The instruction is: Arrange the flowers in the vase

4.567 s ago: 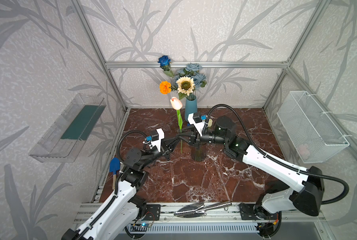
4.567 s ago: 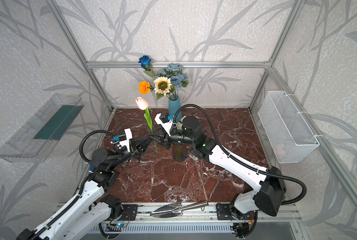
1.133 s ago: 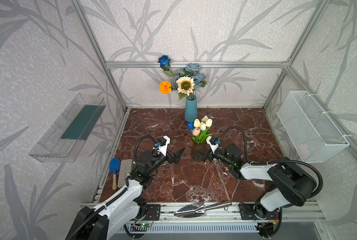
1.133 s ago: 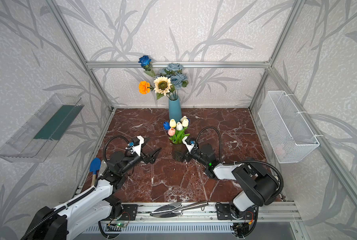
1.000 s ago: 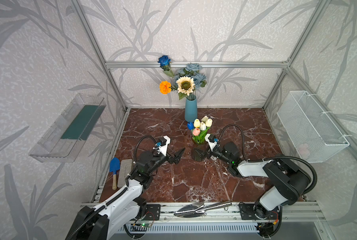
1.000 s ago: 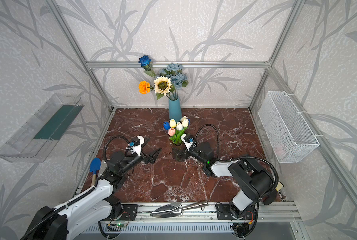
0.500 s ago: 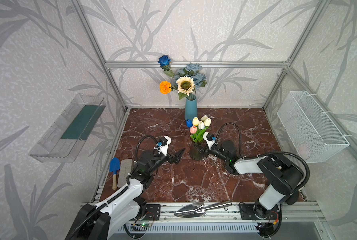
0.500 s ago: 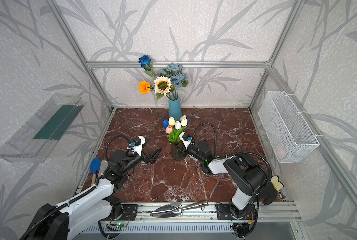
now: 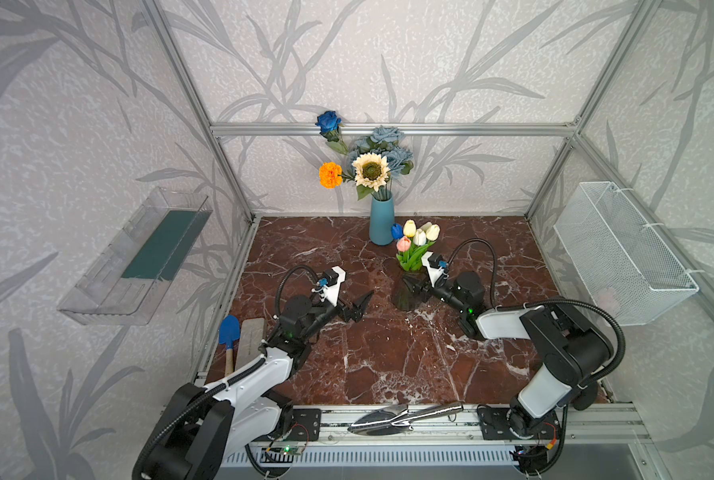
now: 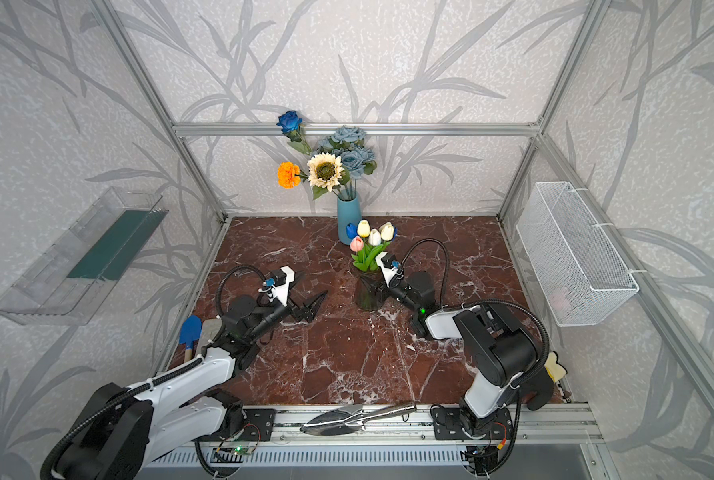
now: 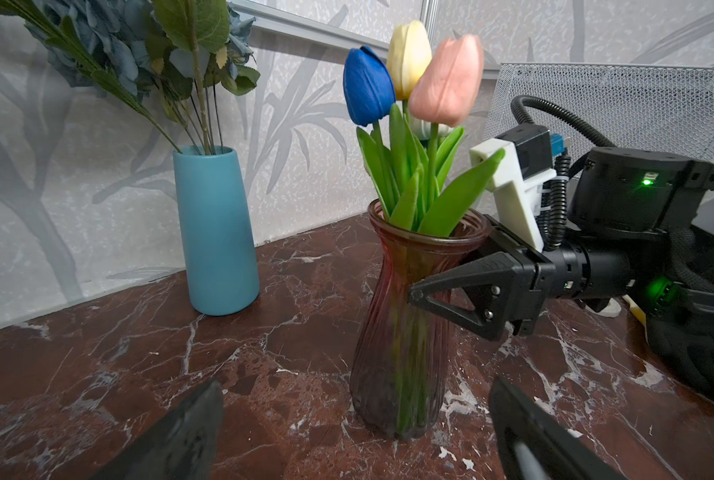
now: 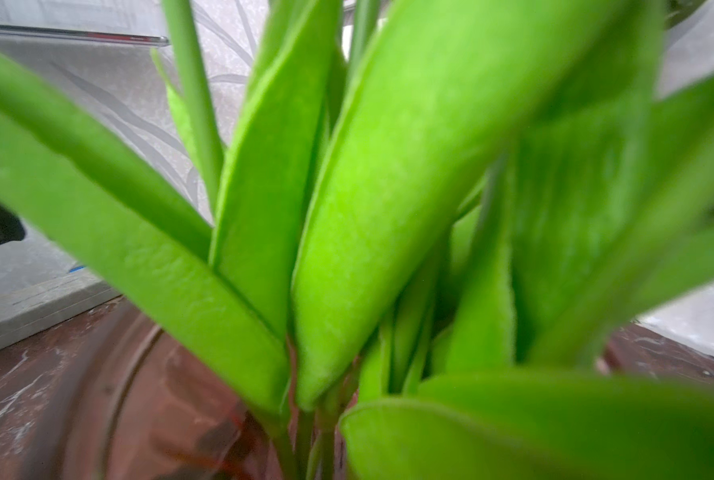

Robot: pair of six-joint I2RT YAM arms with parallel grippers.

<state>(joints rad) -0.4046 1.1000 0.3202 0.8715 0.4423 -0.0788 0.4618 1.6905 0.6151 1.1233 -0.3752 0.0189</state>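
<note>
The flowers [image 9: 416,239], a tulip bunch, stand in the dark red vase [image 11: 401,353] at the middle of the table [image 9: 388,365]. The right gripper [image 9: 416,287], wide open a second ago, now clamps the vase's neck, and vase and blooms have edged back toward the blue vase [image 9: 381,220]. The left gripper [image 9: 359,306] waits nearby, jaws spread and empty. Arranging looks done; this is likely repositioning.

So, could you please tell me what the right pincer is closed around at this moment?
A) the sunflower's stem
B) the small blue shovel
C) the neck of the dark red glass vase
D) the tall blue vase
C: in the left wrist view the right pincer clasps the narrow neck of the glass vase, just under the tulips standing in it.
</note>
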